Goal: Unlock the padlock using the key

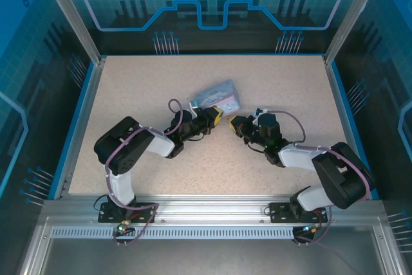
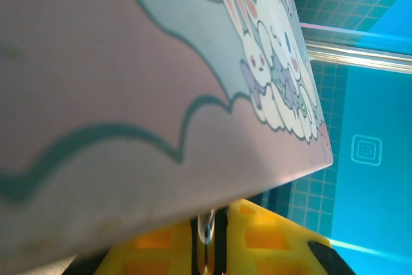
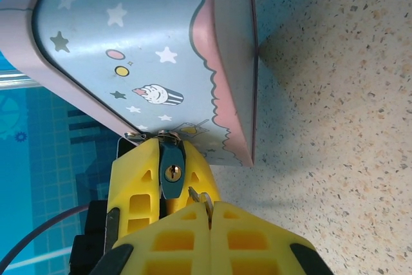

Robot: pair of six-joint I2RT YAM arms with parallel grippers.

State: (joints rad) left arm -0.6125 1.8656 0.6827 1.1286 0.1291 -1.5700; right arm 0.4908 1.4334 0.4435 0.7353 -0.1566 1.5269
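Note:
The padlock (image 3: 171,173), small and dark teal with a brass keyhole facing the camera, hangs from the edge of a pale blue tin (image 3: 141,43). My left gripper (image 3: 168,188) is shut on the padlock's sides, yellow fingers either side of it. In the left wrist view, a silvery piece of metal shows between the left gripper's (image 2: 215,227) fingers, under the tin (image 2: 129,94). My right gripper (image 3: 209,209) is shut on the key (image 3: 198,196). Its thin silver tip pokes out just below and right of the keyhole, outside it. From above, both grippers (image 1: 219,119) (image 1: 235,123) meet tip to tip below the tin (image 1: 215,96).
The tin rests on the speckled beige table (image 1: 270,82), mid-table. Blue frame rails (image 1: 84,104) and patterned walls border the table. Cables (image 1: 291,120) loop over both arms. Bare table lies to the right of the tin in the right wrist view.

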